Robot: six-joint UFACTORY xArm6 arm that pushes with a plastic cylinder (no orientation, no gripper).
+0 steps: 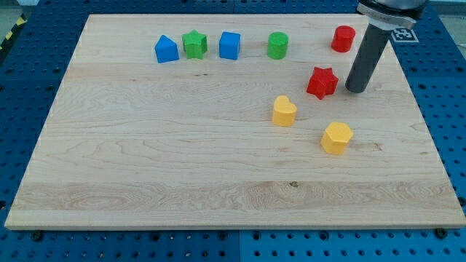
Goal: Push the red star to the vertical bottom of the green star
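Observation:
The red star (322,82) lies on the wooden board at the view's upper right. The green star (194,44) sits near the view's top, left of centre, between two blue blocks. My tip (357,89) rests on the board just to the right of the red star, with a small gap between them. The rod rises from the tip toward the view's top right corner.
A blue house-shaped block (167,49) and a blue cube (229,45) flank the green star. A green cylinder (277,45) and a red cylinder (343,38) stand along the top. A yellow heart (284,111) and a yellow hexagon (336,137) lie below the red star.

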